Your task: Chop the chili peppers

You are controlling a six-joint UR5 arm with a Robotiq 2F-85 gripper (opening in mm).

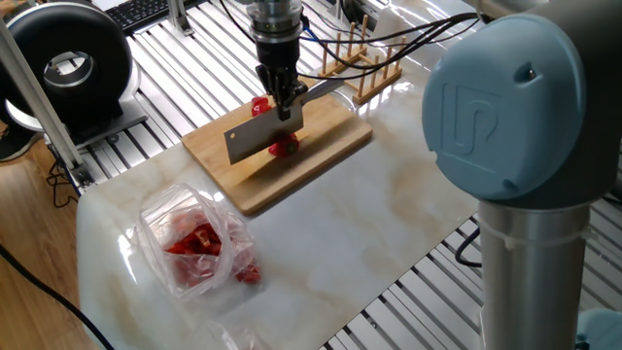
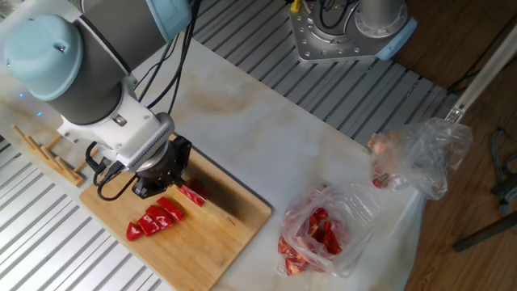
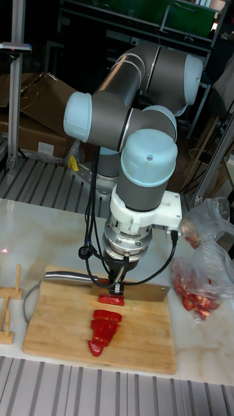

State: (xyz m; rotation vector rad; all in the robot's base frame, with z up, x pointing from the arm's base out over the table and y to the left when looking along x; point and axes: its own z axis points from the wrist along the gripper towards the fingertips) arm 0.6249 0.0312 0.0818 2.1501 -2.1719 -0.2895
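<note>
A red chili pepper (image 3: 104, 326) lies on the wooden cutting board (image 3: 52, 331), cut into several chunks in a row. From the other side the chunks (image 2: 157, 219) trail away from one larger piece (image 2: 192, 195). My gripper (image 3: 118, 284) is shut on a steel cleaver (image 3: 142, 294), held level with its edge on the chili's upper end (image 3: 110, 300). Seen from the first fixed view, the gripper (image 1: 282, 100) holds the blade (image 1: 255, 138) across the board, red chili (image 1: 284, 148) showing at its lower edge and another bit (image 1: 259, 104) behind it.
A see-through plastic bag (image 1: 199, 243) with red pieces lies on the marble top near the board, also seen as the bag (image 2: 323, 232). A second crumpled bag (image 2: 420, 153) sits near the table edge. A wooden rack (image 1: 364, 66) stands behind the board.
</note>
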